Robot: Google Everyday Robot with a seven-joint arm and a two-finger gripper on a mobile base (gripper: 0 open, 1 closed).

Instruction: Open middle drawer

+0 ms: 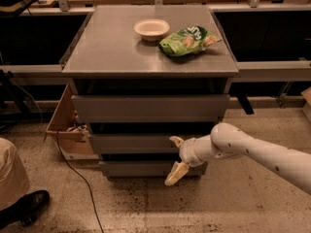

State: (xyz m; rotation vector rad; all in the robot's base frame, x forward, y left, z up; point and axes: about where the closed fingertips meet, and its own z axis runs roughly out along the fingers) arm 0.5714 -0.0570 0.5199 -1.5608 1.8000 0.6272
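The tool hangs low at the front of the bench, its two pale fingers spread wide apart. The upper one is at the right end of the middle drawer, perhaps touching its upper edge. The lower one is over the bottom drawer front. On top, a white bowl sits just beside a green snack bag.

Three grey drawer fronts showing, middle drawer included. One white bowl, one green snack bag lying on tabletop. One tool hovering at middle drawer's right end, fingers spread. One cardboard box sitting left.
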